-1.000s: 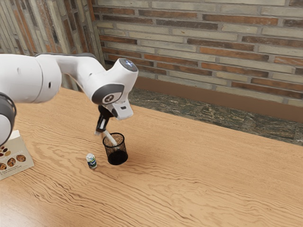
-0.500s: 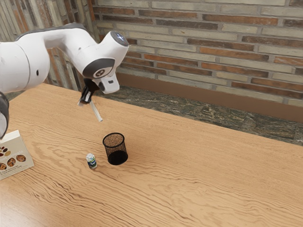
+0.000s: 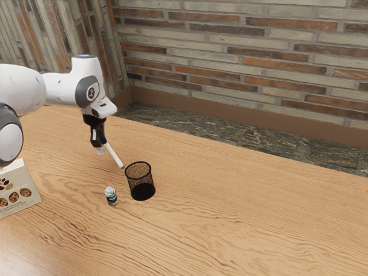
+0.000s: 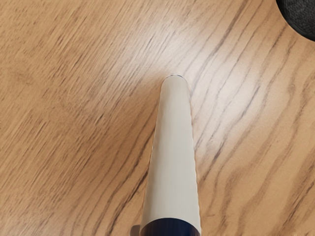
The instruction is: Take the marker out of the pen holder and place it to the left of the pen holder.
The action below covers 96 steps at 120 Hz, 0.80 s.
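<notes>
Outside the black mesh pen holder [image 3: 141, 181], a white marker [image 3: 114, 156] slants from my grip

Across the whole work area runs a pale wooden table [image 3: 230, 213], its brown grain curling in long waves, with a soft sheen on the wood in the wrist view. Beyond its far edge I see a floor [image 3: 230, 135] of dark, grey-green veined stone, then a plain brown skirting board [image 3: 230, 112]. Above that rises a brick wall [image 3: 259, 46] of long, thin courses in grey, cream, dark brown and rusty orange; another stretch meets it in a corner toward the exterior view's left.

My black gripper [image 3: 99, 148] has its jaws pinching the marker near its dark blue part. The smooth, round white barrel points obliquely down toward the pen holder's side, its free end near the rim in the exterior view but not inside. How much air lies beneath that end, I can't tell.

The pen holder stands upright, an open cylinder of wire mesh with a dark base. Just beside it, toward the exterior view's left, is a small container [image 3: 111, 196] with a whitish top and a green and dark label. Well apart, at that view's left edge, sits a beige box [image 3: 17, 190] printed with round brown shapes.
</notes>
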Each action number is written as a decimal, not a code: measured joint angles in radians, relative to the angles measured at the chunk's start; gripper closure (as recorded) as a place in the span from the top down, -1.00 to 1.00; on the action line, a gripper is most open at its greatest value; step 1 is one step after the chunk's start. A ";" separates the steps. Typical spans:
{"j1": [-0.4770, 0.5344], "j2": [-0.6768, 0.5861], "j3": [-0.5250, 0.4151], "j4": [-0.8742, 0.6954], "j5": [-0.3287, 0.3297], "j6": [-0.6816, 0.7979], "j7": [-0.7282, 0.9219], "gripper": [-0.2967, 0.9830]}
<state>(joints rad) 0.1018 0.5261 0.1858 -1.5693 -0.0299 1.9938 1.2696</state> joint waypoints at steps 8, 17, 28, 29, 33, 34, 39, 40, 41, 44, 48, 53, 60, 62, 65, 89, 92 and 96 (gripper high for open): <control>0.034 0.026 -0.016 0.019 -0.013 0.008 0.044 -0.64; 0.074 0.044 -0.049 0.037 -0.021 0.013 0.088 -0.64; 0.085 0.049 -0.059 0.046 -0.026 0.018 0.135 -0.64; 0.086 0.049 -0.059 0.047 -0.027 0.018 0.139 -0.64; 0.087 0.050 -0.060 0.048 -0.028 0.019 0.155 -0.64; 0.087 0.050 -0.060 0.048 -0.028 0.019 0.159 -0.64; 0.088 0.050 -0.060 0.048 -0.029 0.020 0.177 -0.64; 0.088 0.050 -0.060 0.048 -0.029 0.020 0.180 -0.64; 0.089 0.050 -0.060 0.048 -0.029 0.021 0.183 -0.64; 0.090 0.051 -0.060 0.048 -0.030 0.021 0.193 -0.64; 0.091 0.051 -0.059 0.049 -0.030 0.021 0.206 -0.56; 0.091 0.051 -0.057 0.048 -0.030 0.020 0.221 -0.41; 0.091 0.051 -0.054 0.047 -0.030 0.018 0.240 -0.21; 0.091 0.051 -0.054 0.047 -0.030 0.018 0.245 -0.15; 0.091 0.051 -0.053 0.047 -0.030 0.018 0.252 -0.07; 0.065 0.019 -0.049 0.042 -0.026 0.013 0.284 0.30; 0.039 -0.014 -0.048 0.035 -0.024 0.002 0.272 0.32; 0.001 -0.091 -0.046 0.023 -0.019 -0.027 0.243 0.36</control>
<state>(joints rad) 0.1024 0.4352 0.1394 -1.5464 -0.0490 1.9666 1.5123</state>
